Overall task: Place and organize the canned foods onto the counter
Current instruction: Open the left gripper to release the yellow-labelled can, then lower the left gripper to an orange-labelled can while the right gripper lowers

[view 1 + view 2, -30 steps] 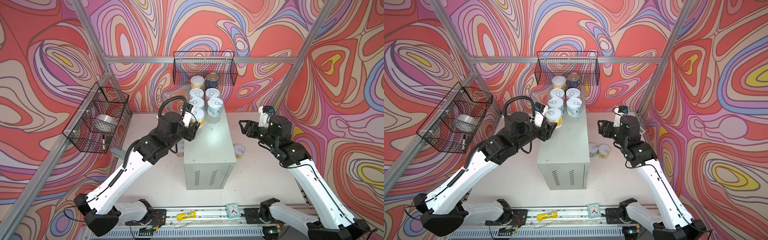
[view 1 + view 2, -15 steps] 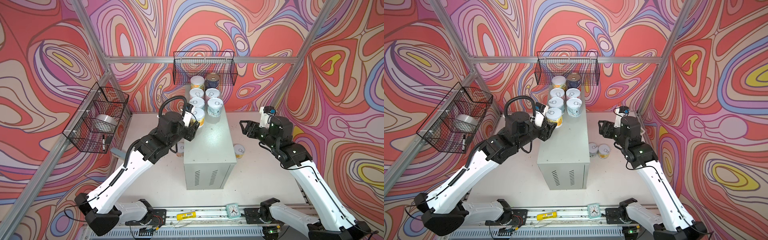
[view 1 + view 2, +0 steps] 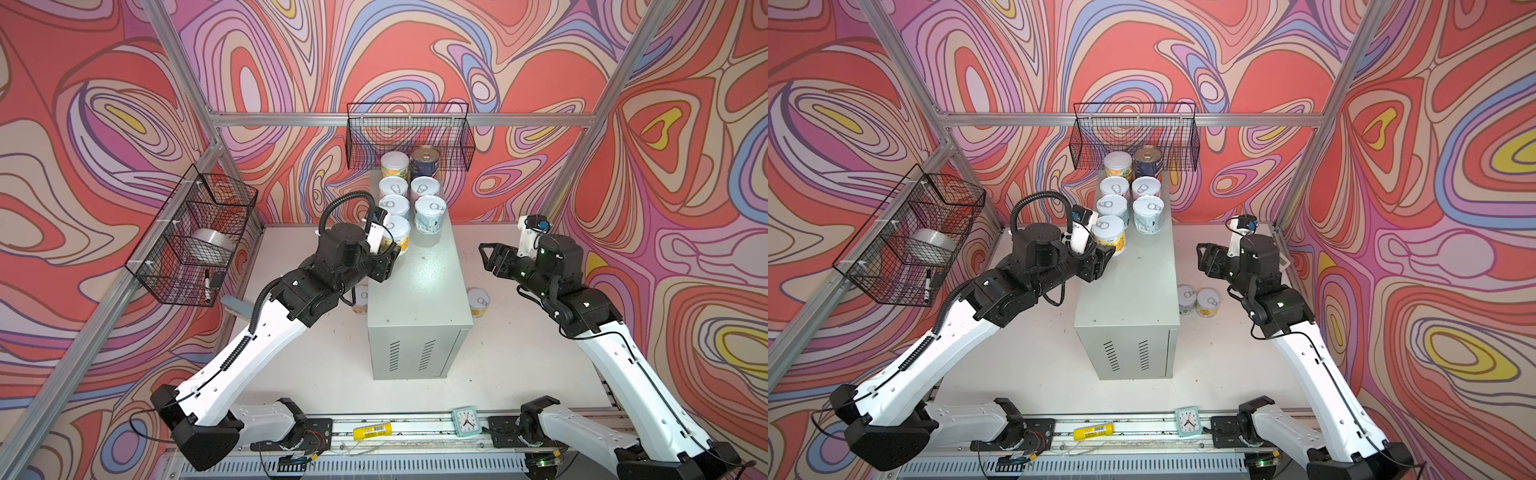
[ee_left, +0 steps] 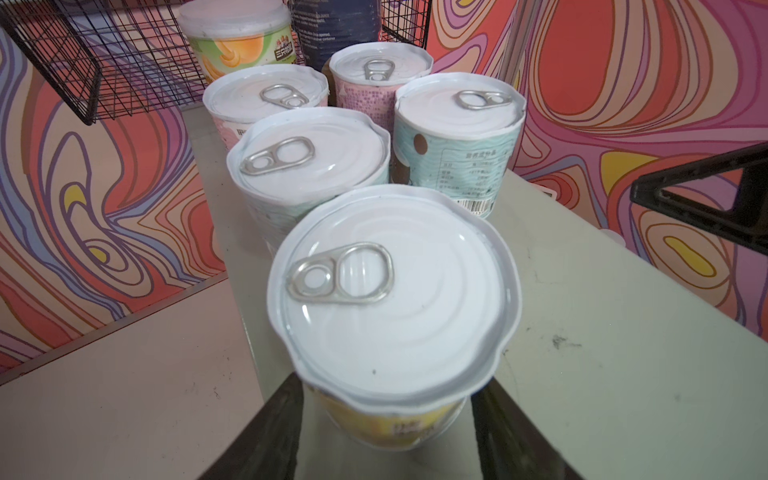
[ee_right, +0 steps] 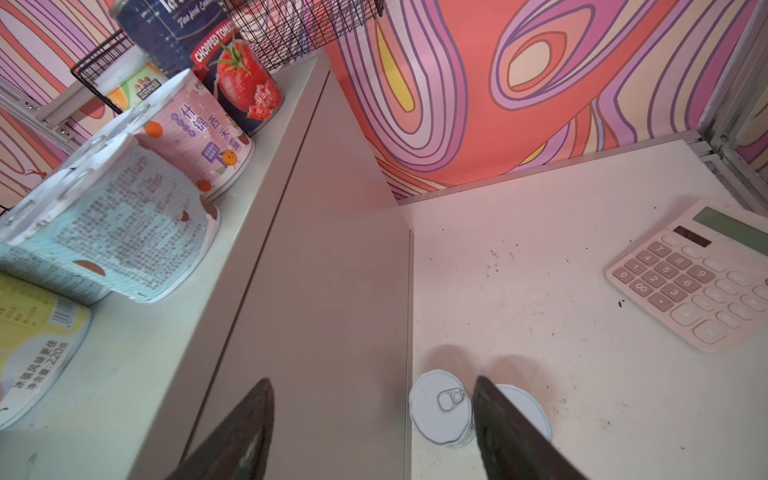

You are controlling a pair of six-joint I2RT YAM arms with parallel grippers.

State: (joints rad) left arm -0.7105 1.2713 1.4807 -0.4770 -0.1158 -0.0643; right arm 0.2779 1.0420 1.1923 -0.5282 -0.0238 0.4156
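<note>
Several canned foods stand in two rows at the far end of the counter (image 3: pixel 424 291) (image 3: pixel 1133 282), among them a navy can (image 3: pixel 424 160) and a white-lidded can (image 3: pixel 394 164). The nearest in the left row is a yellow-label can (image 3: pixel 397 235) (image 4: pixel 395 299), upright on the counter top. My left gripper (image 3: pixel 388 257) (image 4: pixel 386 380) straddles it, with a thin gap showing at each finger. My right gripper (image 3: pixel 492 259) (image 5: pixel 372 380) hangs open and empty beside the counter's right side. Below it two cans (image 3: pixel 1187 297) (image 3: pixel 1207 301) stand on the table. Another can (image 3: pixel 360 299) sits left of the counter, half hidden by my left arm.
One black wire basket (image 3: pixel 409 137) hangs on the back wall above the cans. Another (image 3: pixel 195 237) on the left wall holds a silver tape roll (image 3: pixel 208 245). A pink calculator (image 5: pixel 698 274) lies on the table at the right. A small clock (image 3: pixel 465 420) and a yellow tube (image 3: pixel 372 430) sit on the front rail.
My left gripper's jaws have eased apart off the yellow-label can, which stays put on the counter. The right arm has barely shifted.
</note>
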